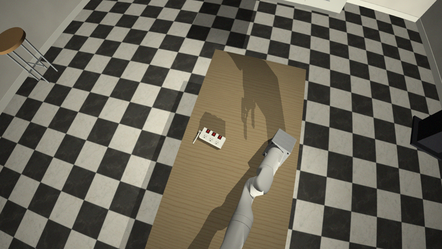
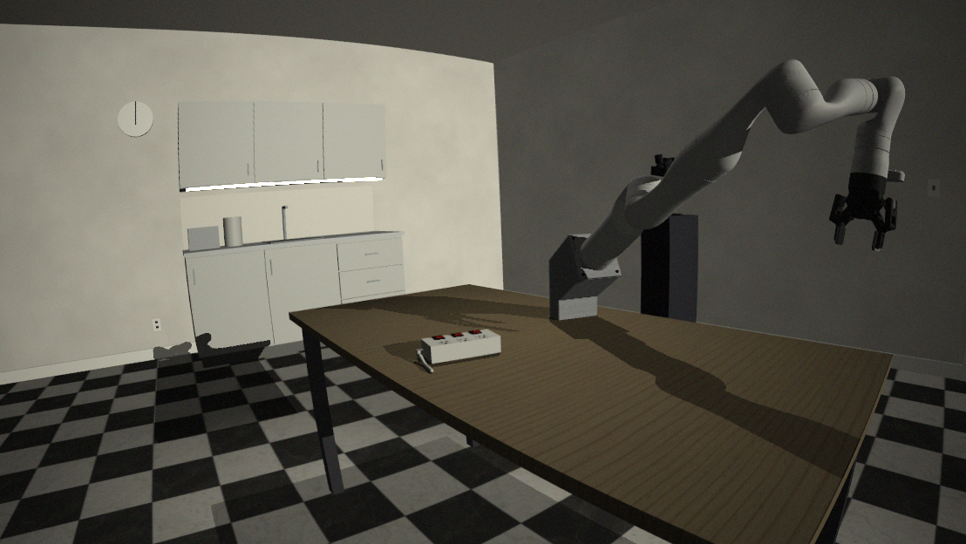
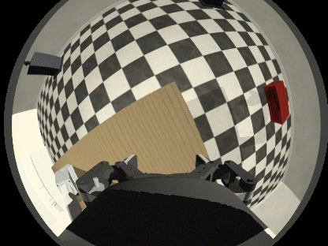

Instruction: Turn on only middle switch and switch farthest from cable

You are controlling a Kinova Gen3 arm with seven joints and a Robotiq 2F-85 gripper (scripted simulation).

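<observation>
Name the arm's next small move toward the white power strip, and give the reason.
Probably swing the open gripper back over the wooden table and down toward the white power strip. It hangs high, empty, far from the three red switches, so nothing can be pressed yet.

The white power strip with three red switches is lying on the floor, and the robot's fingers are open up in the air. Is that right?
Not quite. The power strip lies on the wooden table, not the floor; the exterior view shows it. The rest holds: it has three red switches, and the gripper hangs high with its fingers open.
</observation>
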